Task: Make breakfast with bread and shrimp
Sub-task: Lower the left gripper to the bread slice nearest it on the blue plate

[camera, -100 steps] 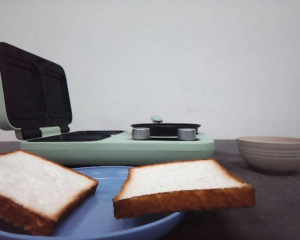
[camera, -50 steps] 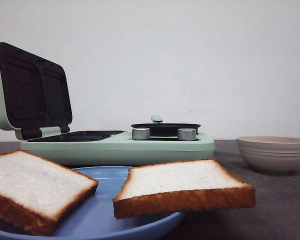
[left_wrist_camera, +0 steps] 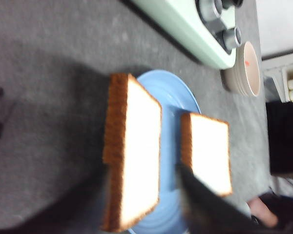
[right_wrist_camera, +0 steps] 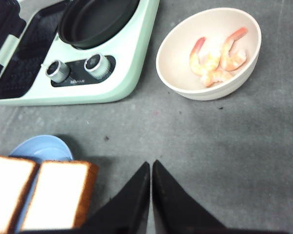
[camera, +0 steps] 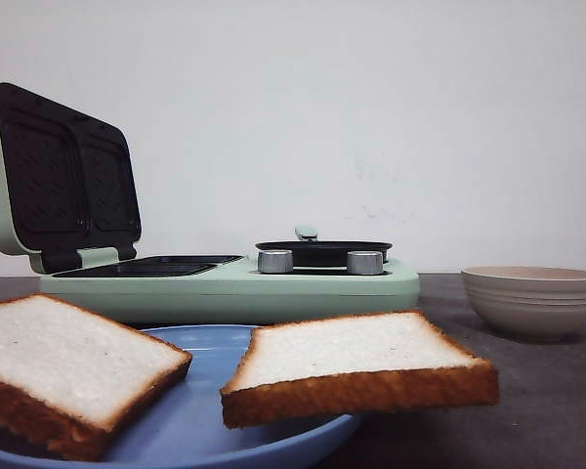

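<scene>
- I see 2 slices of bread [camera: 73, 363] [camera: 356, 363] lying side by side on the blue plate [camera: 200, 420], in front of the green breakfast maker [camera: 230, 283].
- My left gripper [left_wrist_camera: 141, 204] stands wide, its fingers [left_wrist_camera: 200, 204] either side of the nearer slice's end, not clearly touching it.
- My right gripper [right_wrist_camera: 151, 168] has its tips pressed together over bare table, empty, just beside the plate.
- The shrimp [right_wrist_camera: 217, 56] lie in the beige bowl [right_wrist_camera: 176, 78], well apart from it.
</scene>
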`<act>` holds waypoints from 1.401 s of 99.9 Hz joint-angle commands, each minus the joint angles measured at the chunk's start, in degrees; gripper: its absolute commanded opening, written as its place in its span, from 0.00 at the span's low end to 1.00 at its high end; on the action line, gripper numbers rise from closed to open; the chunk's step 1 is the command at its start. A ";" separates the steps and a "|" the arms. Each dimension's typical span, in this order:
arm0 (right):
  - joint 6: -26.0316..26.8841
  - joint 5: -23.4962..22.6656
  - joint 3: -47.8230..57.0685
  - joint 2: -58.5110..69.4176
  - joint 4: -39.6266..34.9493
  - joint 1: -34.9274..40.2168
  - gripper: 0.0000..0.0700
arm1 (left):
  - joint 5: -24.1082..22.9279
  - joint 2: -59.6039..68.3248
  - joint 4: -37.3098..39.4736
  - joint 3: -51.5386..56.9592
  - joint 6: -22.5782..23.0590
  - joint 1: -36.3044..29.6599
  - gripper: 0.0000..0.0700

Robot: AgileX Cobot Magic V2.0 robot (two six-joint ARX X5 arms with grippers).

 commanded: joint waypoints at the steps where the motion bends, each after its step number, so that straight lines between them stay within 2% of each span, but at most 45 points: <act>1: -1.11 -0.15 0.70 -0.15 0.15 0.13 0.00 | 1.40 1.16 0.46 0.42 0.74 -0.50 0.58; 11: -1.14 -0.13 0.70 -0.15 0.20 0.13 0.00 | 2.95 2.58 0.46 0.42 0.76 -1.57 0.58; 32: -1.29 -0.15 0.70 -0.15 0.20 0.13 0.00 | 2.80 4.72 0.48 0.42 1.42 -4.42 0.58; 53: -1.49 -0.22 0.70 -0.15 0.20 0.15 0.00 | -1.66 7.76 0.61 0.42 2.86 -6.73 0.58; 92: -1.62 -0.33 0.70 -0.15 0.20 0.15 0.00 | -2.05 14.71 4.92 0.42 3.30 -9.77 0.58; 140: -1.73 -0.63 0.70 -0.15 0.20 0.15 0.00 | -2.12 19.08 11.76 0.42 0.22 -13.75 0.56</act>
